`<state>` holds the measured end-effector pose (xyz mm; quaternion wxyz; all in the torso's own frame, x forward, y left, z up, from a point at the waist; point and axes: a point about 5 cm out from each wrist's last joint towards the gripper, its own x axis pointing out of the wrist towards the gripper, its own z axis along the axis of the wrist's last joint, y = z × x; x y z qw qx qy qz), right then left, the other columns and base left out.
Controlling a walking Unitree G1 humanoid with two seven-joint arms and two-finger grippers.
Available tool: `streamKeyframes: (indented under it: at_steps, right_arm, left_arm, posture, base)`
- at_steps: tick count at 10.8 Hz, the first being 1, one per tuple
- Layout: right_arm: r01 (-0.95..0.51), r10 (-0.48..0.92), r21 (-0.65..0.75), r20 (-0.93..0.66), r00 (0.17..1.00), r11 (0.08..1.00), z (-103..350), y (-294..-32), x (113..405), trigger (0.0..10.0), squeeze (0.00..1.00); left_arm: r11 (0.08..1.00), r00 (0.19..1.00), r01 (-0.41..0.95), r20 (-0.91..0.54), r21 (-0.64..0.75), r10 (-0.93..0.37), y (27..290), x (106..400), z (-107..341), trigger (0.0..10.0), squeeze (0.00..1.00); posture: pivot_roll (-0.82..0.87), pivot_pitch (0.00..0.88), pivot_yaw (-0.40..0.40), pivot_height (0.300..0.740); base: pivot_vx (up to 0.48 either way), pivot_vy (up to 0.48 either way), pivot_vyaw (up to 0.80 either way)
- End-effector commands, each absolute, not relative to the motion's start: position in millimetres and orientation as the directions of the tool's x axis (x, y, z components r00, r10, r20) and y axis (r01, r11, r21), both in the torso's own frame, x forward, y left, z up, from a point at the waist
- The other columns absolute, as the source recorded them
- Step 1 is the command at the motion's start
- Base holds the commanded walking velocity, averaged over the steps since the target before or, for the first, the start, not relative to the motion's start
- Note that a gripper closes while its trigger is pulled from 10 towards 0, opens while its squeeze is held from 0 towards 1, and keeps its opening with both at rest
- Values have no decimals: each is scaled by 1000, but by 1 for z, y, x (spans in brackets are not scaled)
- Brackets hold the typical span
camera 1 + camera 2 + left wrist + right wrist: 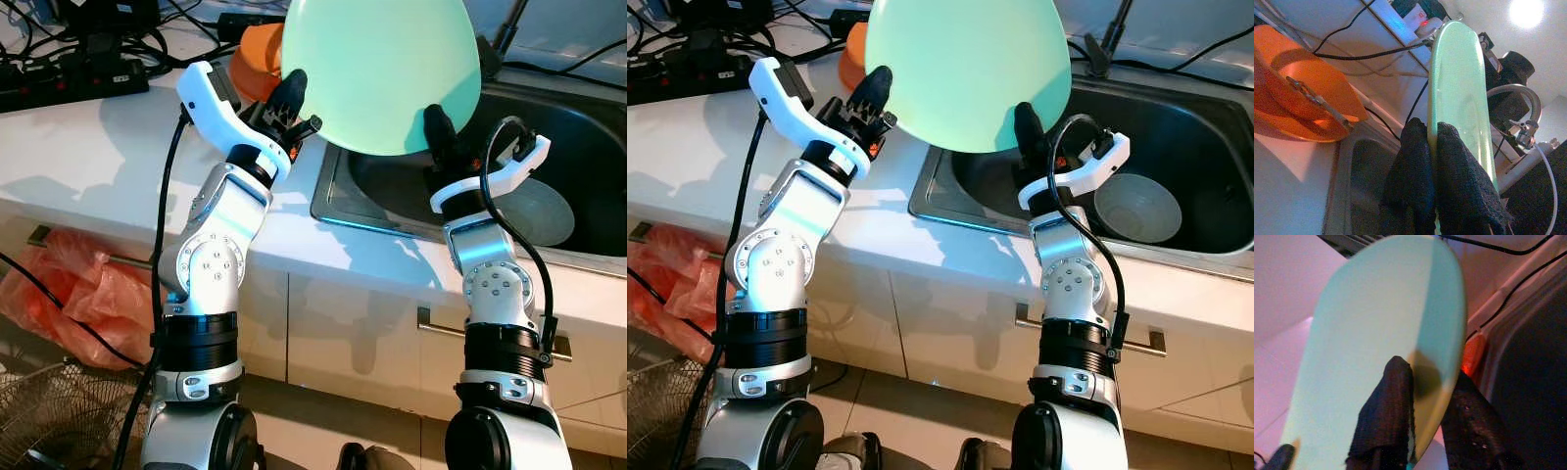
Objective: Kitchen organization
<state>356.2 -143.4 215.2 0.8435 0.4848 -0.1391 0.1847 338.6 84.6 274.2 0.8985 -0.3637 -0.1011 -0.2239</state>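
A large pale green plate (382,69) is held up on edge above the near left corner of the sink (578,147). My left gripper (292,90) is shut on the plate's left rim; in the left wrist view its fingers (1415,166) pinch the green plate (1459,98) edge-on. My right gripper (438,127) is shut on the plate's lower right rim, and the right wrist view shows the fingers (1388,416) on either side of the green plate (1376,333). An orange bowl (257,59) sits on the counter behind the left gripper.
A pale bowl (1136,208) lies in the dark sink basin. A faucet (1520,105) rises at the sink's back. Black cables and a power strip (73,83) lie on the white counter (88,157) at the back left. An orange plastic bag hangs from the cabinet handle at left.
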Motion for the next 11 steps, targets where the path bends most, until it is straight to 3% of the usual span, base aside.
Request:
streamKeyframes:
  at_steps: [1, 6, 7, 8, 10, 11]
  right_arm:
    - [-449, 174, 764, 419, 891, 462, 217, -143, 356, 0, 0]
    - [-449, 174, 764, 419, 891, 462, 217, -143, 356, 0, 0]
    - [-434, 52, 818, 450, 892, 378, 228, -159, 358, 0, 0]
    - [-423, -117, 876, 457, 882, 234, 240, -182, 359, 0, 0]
    - [-399, -173, 887, 441, 881, 231, 239, -193, 359, 0, 0]
    - [-383, -178, 897, 423, 888, 220, 236, -193, 360, 0, 0]
  left_arm:
    - [610, 850, 527, 372, -592, -373, 75, 333, 279, 10000, 0]
    - [610, 850, 527, 372, -592, -373, 75, 333, 279, 10000, 0]
    - [666, 864, 503, 315, -552, -392, 71, 336, 269, 10000, 1000]
    - [725, 874, 484, 236, -489, -425, 67, 339, 256, 10000, 1000]
    - [737, 882, 469, 216, -486, -419, 66, 340, 253, 10000, 1000]
    - [749, 884, 464, 199, -473, -423, 66, 341, 250, 10000, 0]
  posture:
    - [75, 138, -34, 740]
    - [75, 138, -34, 740]
    - [69, 136, -29, 740]
    - [69, 136, -29, 740]
    - [69, 136, -29, 740]
    - [69, 134, -27, 740]
  base:
    - [0, 0, 0]
    - [0, 0, 0]
    - [0, 0, 0]
    - [0, 0, 0]
    - [0, 0, 0]
    - [0, 0, 0]
